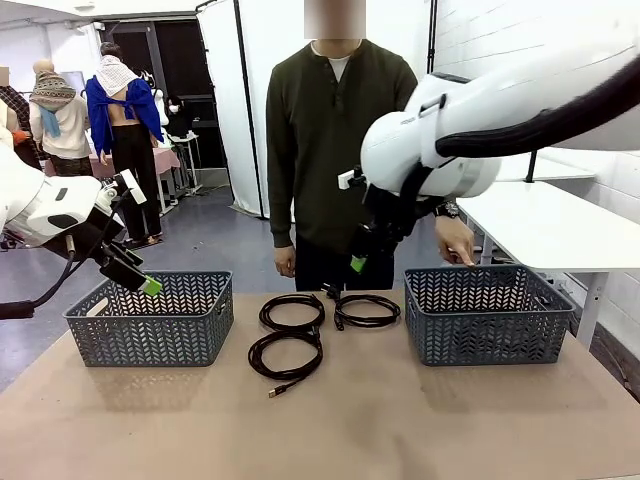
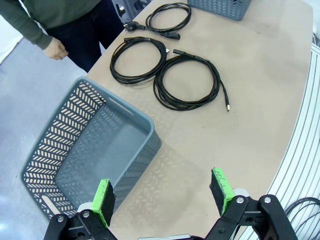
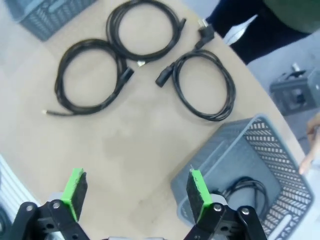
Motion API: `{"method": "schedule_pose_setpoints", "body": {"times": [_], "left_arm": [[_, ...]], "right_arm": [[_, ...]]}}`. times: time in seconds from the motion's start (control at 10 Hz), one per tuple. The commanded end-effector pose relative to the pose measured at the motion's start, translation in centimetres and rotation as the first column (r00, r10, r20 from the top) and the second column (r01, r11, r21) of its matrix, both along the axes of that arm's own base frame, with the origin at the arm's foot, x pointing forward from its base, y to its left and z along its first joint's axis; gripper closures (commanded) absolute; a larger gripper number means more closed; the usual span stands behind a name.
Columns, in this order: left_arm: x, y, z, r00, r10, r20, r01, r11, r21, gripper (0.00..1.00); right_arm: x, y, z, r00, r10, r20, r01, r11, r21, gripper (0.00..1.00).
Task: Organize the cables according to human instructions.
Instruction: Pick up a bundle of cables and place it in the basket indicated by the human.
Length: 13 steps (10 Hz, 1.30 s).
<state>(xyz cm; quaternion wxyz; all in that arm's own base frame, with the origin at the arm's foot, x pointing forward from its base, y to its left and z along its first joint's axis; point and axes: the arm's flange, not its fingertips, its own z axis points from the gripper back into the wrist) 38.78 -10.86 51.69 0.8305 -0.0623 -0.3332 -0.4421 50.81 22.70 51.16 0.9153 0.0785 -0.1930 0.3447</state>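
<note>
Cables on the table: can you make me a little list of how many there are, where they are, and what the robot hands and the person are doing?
on the table: three black coils between the baskets: far-left coil, far-right coil, near coil
in the right basket: fourth cable
left basket: no cable seen inside
left gripper: open, in the air by the left basket
right gripper: open, in the air over the table
person's hand: at the right basket's far rim
</note>
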Motion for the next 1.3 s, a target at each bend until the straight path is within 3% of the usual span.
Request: {"method": "schedule_pose_setpoints", "body": {"times": [0.0, 0.6, 1.2], "left_arm": [[0.2, 0.3, -0.2, 1.000, -0.011, -0.001, 0.011, 1.000, -0.009, 0.00], [0.2, 0.3, -0.2, 1.000, -0.011, -0.001, 0.011, 1.000, -0.009, 0.00], [0.2, 0.3, -0.2, 1.000, -0.011, -0.001, 0.011, 1.000, -0.009, 0.00]], "right_arm": [[2.6, 2.2, -0.6, 0.990, -0.143, -0.012, 0.143, 0.989, -0.027, 0.00], [8.5, 4.0, -4.5, 0.961, -0.269, -0.067, 0.264, 0.962, -0.072, 0.00], [8.0, 3.4, -5.1, 0.968, -0.241, -0.070, 0.238, 0.970, -0.048, 0.00]]}}
